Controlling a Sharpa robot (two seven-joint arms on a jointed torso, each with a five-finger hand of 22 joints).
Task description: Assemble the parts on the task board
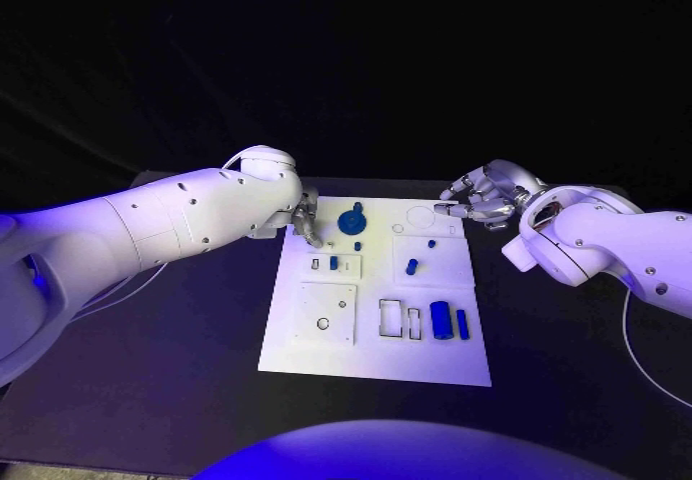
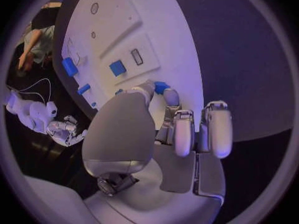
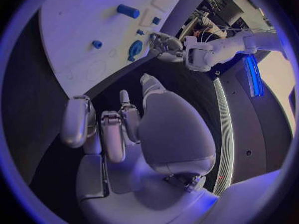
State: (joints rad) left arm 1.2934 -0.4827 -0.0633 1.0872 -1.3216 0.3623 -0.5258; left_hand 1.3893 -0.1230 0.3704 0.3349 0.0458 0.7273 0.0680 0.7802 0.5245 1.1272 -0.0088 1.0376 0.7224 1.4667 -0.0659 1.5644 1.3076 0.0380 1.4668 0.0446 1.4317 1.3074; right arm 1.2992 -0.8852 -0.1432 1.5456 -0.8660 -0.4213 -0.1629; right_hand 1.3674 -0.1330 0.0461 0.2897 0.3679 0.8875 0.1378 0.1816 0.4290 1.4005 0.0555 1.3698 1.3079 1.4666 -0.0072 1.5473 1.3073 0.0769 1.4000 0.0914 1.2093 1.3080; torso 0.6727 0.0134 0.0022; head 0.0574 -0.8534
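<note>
No legible writing on task board (image 1: pixel 378 345). Left hand (image 1: pixel 306 224) pinches blue part (image 2: pixel 161 87); right hand (image 1: pixel 483 197) released.

White task board (image 1: pixel 378 345) flat mid-table; small blue parts (image 1: pixel 440 319) scattered on it.

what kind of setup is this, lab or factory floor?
Looks like a lab test bench, probably. A white task board with small blue parts lies on a black table, the left hand and right hand at its far end. Dark surroundings, coloured light.
</note>
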